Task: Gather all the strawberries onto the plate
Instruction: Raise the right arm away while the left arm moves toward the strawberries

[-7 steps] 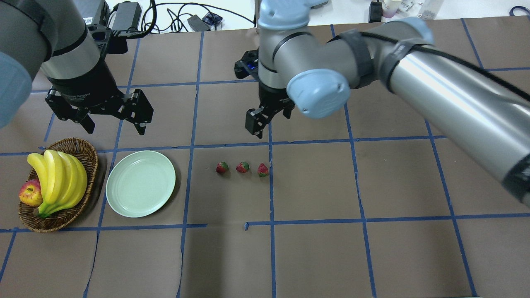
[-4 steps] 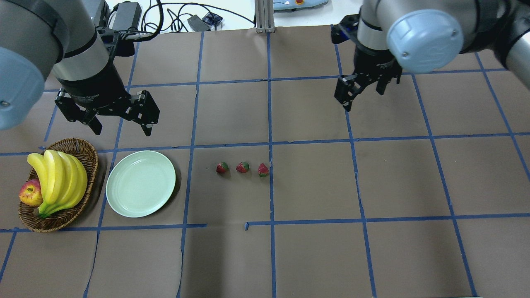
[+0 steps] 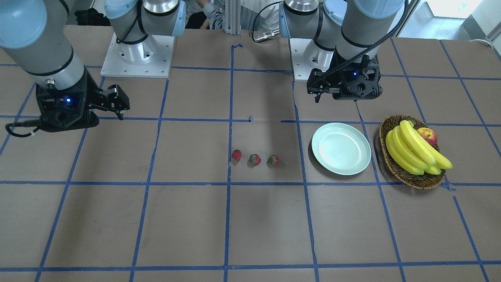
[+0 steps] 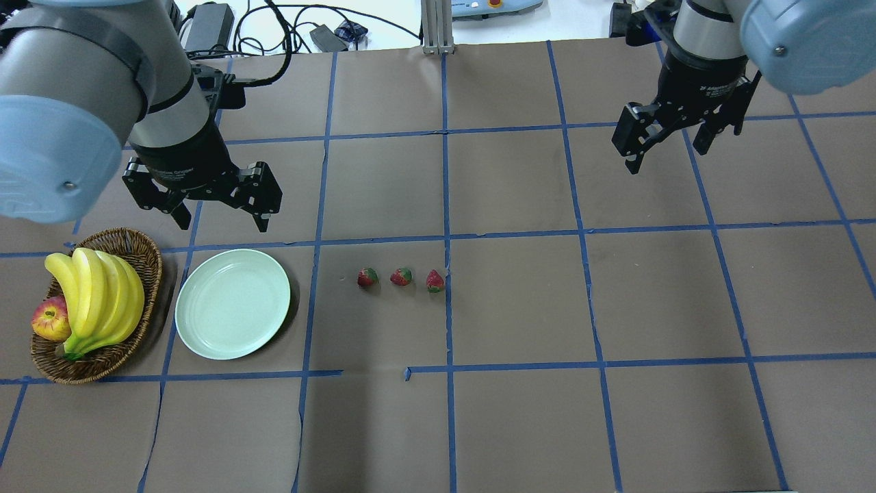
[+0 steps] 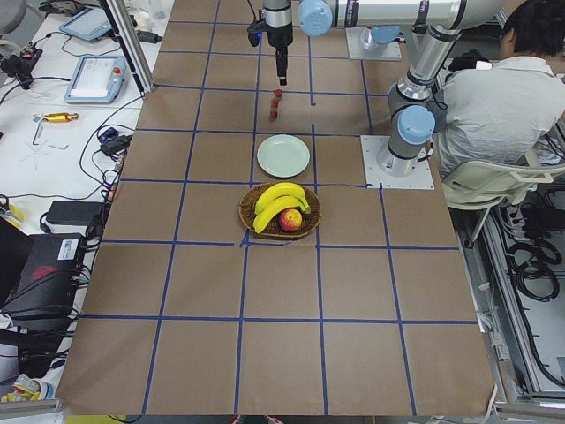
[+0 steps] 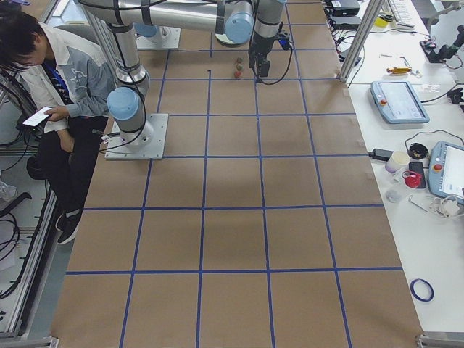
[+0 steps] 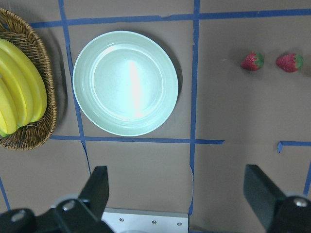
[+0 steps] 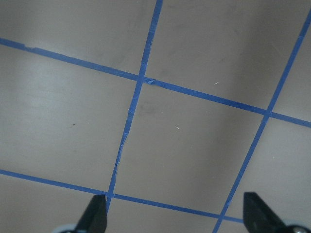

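Note:
Three strawberries [image 4: 367, 277] [image 4: 401, 276] [image 4: 434, 281] lie in a row on the brown table, right of the empty mint-green plate [image 4: 233, 304]. Two of the strawberries [image 7: 252, 61] [image 7: 289, 62] and the plate [image 7: 125, 82] show in the left wrist view. My left gripper [image 4: 222, 219] is open and empty, hovering just behind the plate. My right gripper [image 4: 667, 154] is open and empty, high over the far right of the table, well away from the strawberries. Its wrist view shows only bare table between its fingers [image 8: 95, 213].
A brown wicker basket [image 4: 147, 267] with bananas [image 4: 96, 294] and an apple [image 4: 49, 320] stands left of the plate, close to it. Blue tape lines cross the table. Cables and devices lie beyond the far edge. A person sits behind the robot.
My right arm has swung from over the table's middle to the far right. My left gripper has moved a little right and toward the plate. Strawberries and plate have not moved.

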You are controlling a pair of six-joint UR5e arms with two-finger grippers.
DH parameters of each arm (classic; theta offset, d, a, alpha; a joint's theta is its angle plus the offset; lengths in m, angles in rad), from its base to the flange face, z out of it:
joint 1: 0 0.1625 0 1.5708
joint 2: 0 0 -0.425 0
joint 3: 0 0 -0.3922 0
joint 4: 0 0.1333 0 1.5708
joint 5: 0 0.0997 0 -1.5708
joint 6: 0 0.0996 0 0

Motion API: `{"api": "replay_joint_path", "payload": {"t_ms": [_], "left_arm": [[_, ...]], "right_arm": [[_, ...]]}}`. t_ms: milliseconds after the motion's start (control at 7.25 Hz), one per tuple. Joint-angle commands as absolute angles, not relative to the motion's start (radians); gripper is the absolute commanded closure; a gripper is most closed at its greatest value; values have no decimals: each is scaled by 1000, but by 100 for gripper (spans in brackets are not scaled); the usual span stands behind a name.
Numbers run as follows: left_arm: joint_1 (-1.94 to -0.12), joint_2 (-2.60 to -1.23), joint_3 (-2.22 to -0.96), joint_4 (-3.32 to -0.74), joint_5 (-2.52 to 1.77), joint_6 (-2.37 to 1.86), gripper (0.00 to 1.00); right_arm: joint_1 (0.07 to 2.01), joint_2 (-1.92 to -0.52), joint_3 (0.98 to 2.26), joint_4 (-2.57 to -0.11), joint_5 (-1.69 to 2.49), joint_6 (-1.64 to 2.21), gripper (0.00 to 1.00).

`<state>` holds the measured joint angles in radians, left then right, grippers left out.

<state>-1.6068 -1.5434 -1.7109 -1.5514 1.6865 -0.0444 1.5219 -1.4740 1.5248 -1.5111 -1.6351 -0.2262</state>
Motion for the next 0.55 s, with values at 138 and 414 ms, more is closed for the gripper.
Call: {"api": "replay_joint_path", "payload": {"t_ms": [138, 414], "left_arm": [[-1626, -1609, -1830, -1315, 1594, -119, 0], [-1635, -1661, -1845, -1273, 1595, -307, 0]], "right_arm": [[1532, -1525, 1453, -1378, -1606, -64, 0], [1555, -1511, 1466, -1379, -1600, -20, 0]]}}
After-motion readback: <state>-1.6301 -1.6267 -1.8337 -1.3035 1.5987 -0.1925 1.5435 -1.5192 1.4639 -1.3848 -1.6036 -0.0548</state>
